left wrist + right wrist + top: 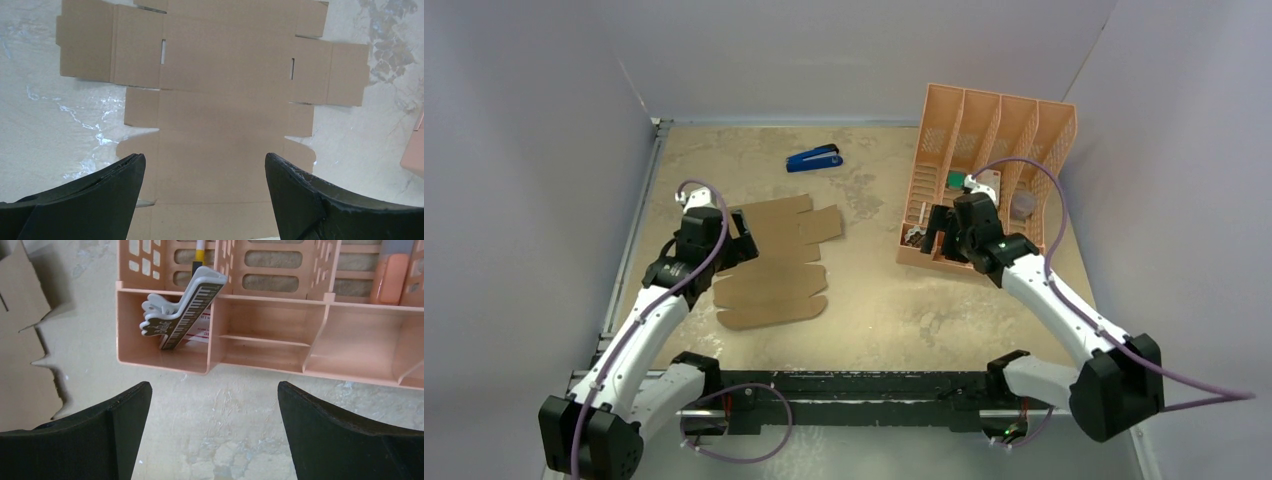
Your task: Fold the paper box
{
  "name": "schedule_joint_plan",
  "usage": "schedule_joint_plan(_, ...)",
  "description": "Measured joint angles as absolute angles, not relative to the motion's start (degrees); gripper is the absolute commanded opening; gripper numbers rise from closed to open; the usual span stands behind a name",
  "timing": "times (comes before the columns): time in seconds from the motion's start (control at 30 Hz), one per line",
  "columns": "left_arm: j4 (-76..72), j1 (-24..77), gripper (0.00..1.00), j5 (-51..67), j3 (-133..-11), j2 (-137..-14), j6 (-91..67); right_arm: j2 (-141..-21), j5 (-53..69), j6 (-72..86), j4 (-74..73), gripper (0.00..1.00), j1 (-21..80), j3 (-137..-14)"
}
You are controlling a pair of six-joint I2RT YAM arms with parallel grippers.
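Top view: flat brown die-cut cardboard sheet, the paper box (774,265), lies unfolded on the mottled tan table (874,300), left of centre. Its long axis runs roughly near-to-far, the far end leaning slightly left. The left gripper (742,237) is over the sheet's left edge at mid-length and the right gripper (936,232) is well apart from it, next to the peach-orange mesh file organizer (999,125). A blue stapler (814,158) sits beyond the sheet, not touching it.

Left wrist view: the left gripper (204,157) has its fingers spread wide with nothing between them. The paper box (225,75) fills the frame below it, all panels flat and the wide flapped section at the far end. The tips don't touch the sheet.

Right wrist view: the right gripper (215,385) is also spread wide and empty, pointing at the front bins of the file organizer (260,322). A white clip with a piano-key print (182,310) is in the left bin. Only the flap edge of the paper box (20,385) shows, at far left.

Judgement: folding hasn't started. The left arm is the nearer one and gets first contact, while the right has to move left across open table.
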State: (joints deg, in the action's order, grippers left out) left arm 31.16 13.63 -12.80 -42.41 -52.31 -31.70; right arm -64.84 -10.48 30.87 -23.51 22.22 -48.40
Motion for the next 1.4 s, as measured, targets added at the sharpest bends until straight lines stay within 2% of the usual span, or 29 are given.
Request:
schedule_joint_plan(0.2,30.1,15.6,0.9,-12.2,-41.9,-53.3,-31.6,-69.8,-11.8,30.5,-16.3,0.99,20.4,-46.0)
schedule_joint_plan(0.47,29.4,16.1,0.9,-12.4,-41.9,-53.4,-30.8,-75.5,-6.4,26.9,-6.1,0.99,10.7,-45.5)
schedule_joint_plan(0.87,29.2,16.1,0.9,-13.7,-41.9,-59.2,-32.9,-87.4,-3.6,17.1,-1.4,0.99,2.2,-55.2)
schedule_joint_plan(1.1,29.2,16.1,0.9,-13.8,-41.9,-61.9,-34.6,-87.9,-6.3,14.2,-1.5,0.99,-1.2,-57.3)
schedule_joint_plan(1.4,29.1,16.1,0.9,-13.7,-43.7,-67.2,-34.9,-87.3,-15.6,14.6,-5.7,0.99,-6.6,-58.4)
